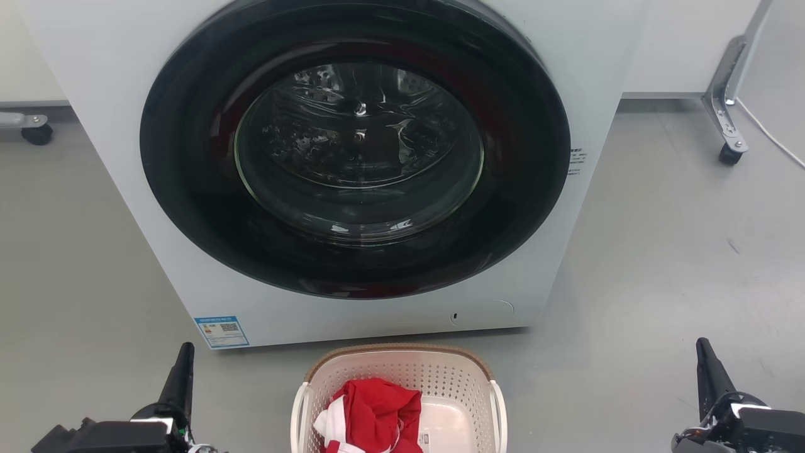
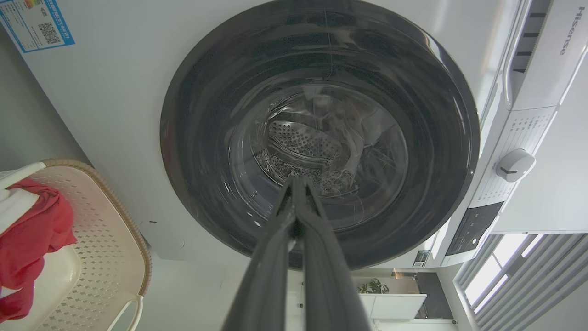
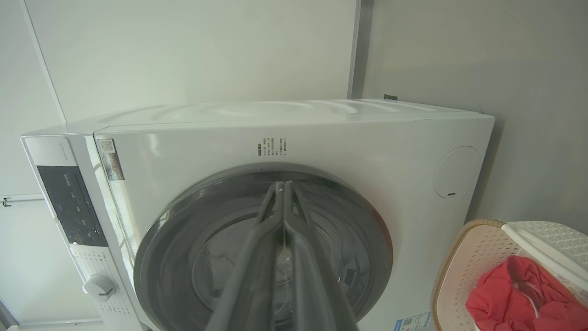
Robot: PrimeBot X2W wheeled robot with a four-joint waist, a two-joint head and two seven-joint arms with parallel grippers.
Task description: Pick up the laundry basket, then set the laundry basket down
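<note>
Pressed together: left fingers [image 2: 268,266], right fingers [image 3: 255,276]

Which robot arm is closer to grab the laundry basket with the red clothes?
Probably left. The left gripper sits nearer the laundry basket than the right gripper in the head view. Both are shut and hold nothing, so either must open first.

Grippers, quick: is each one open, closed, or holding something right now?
Left gripper: closed, holding nothing.
Right gripper: closed, holding nothing.
</note>
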